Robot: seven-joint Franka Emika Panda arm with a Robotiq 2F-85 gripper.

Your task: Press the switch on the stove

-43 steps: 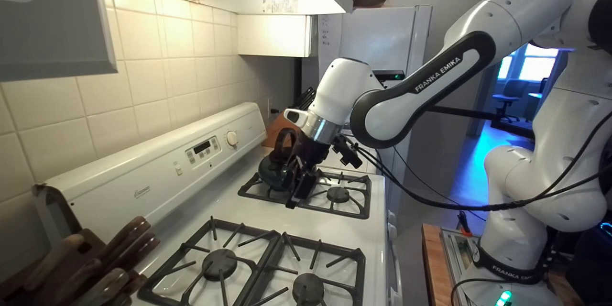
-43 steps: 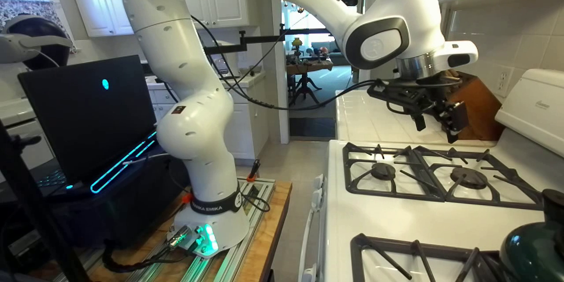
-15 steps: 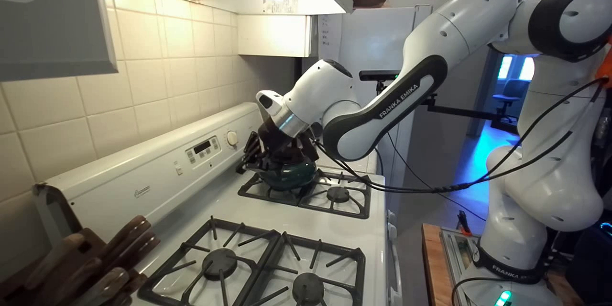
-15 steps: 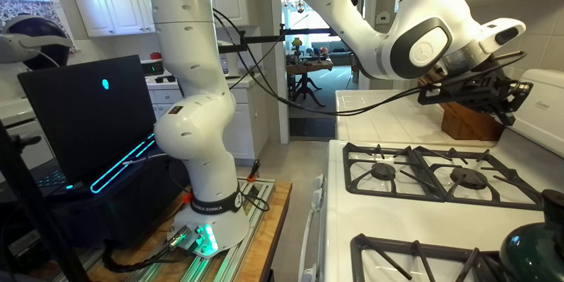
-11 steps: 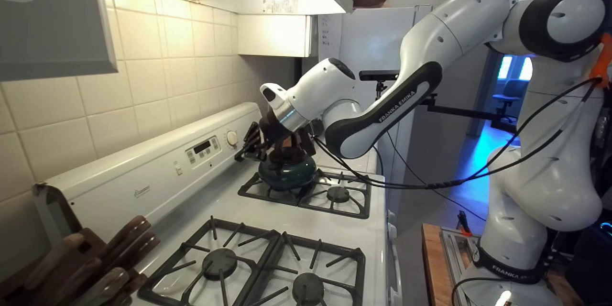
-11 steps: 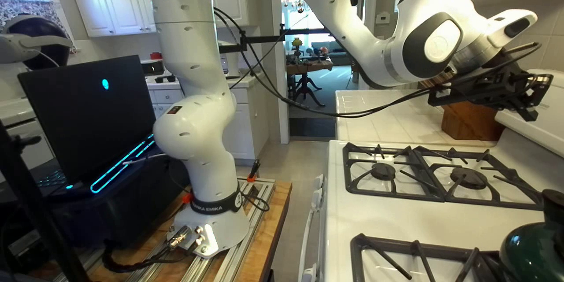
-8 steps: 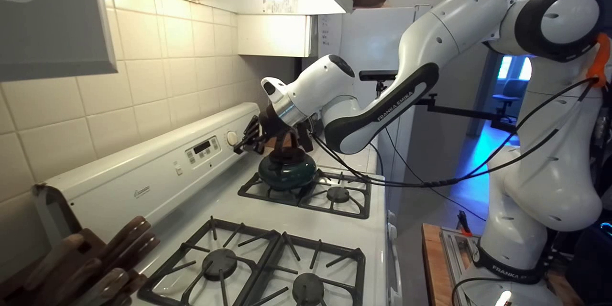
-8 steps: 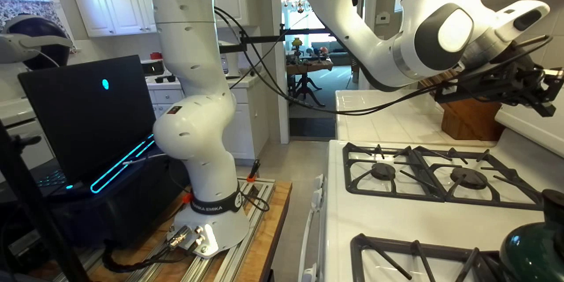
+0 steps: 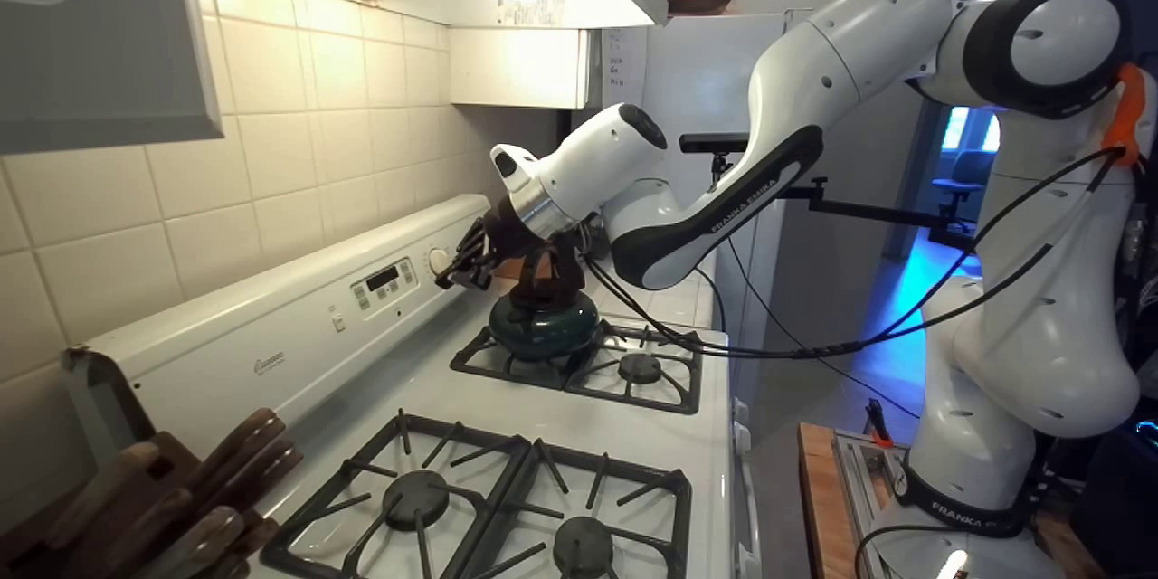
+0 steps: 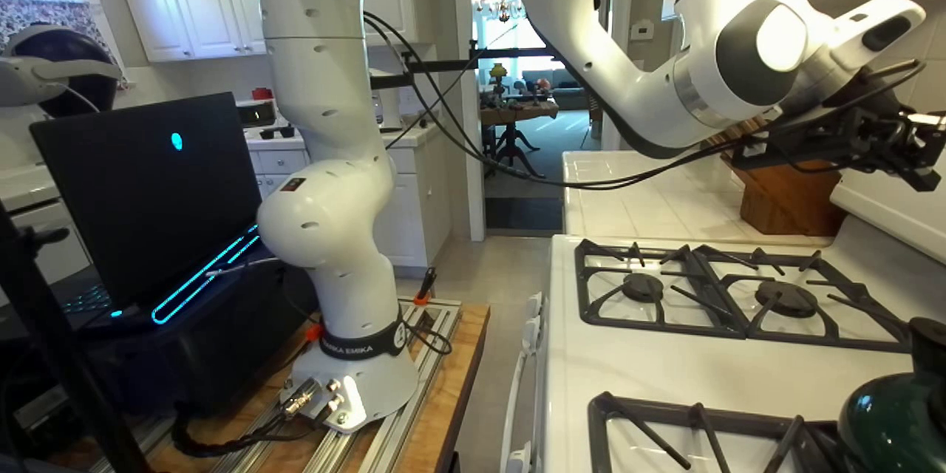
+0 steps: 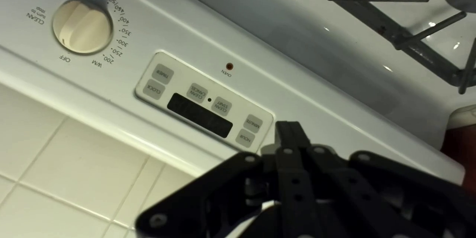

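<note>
The stove's white back panel (image 9: 204,389) carries a small light rocker switch (image 9: 337,320) below and left of the keypad. In the wrist view no switch shows; my gripper covers part of the panel beside the keypad (image 11: 238,109). My black gripper (image 11: 288,122) is shut, its two fingertips pressed together with nothing between them. It is tilted toward the panel, its tips just past the HOUR and MINUTE buttons in that view. In an exterior view the gripper (image 9: 443,281) stands close to the knob (image 9: 439,261); whether it touches the panel I cannot tell.
A dark green kettle (image 9: 543,326) sits on a rear burner off to one side of the gripper. Black grates (image 10: 787,299) cover the burners. A wooden knife block (image 10: 787,199) stands on the counter beyond the stove. More knife handles (image 9: 226,479) show at the near left.
My arm has swung from pointing down over the stove to pointing at the back panel. In the last second the gripper has drawn nearer the panel and risen slightly. It has stayed shut.
</note>
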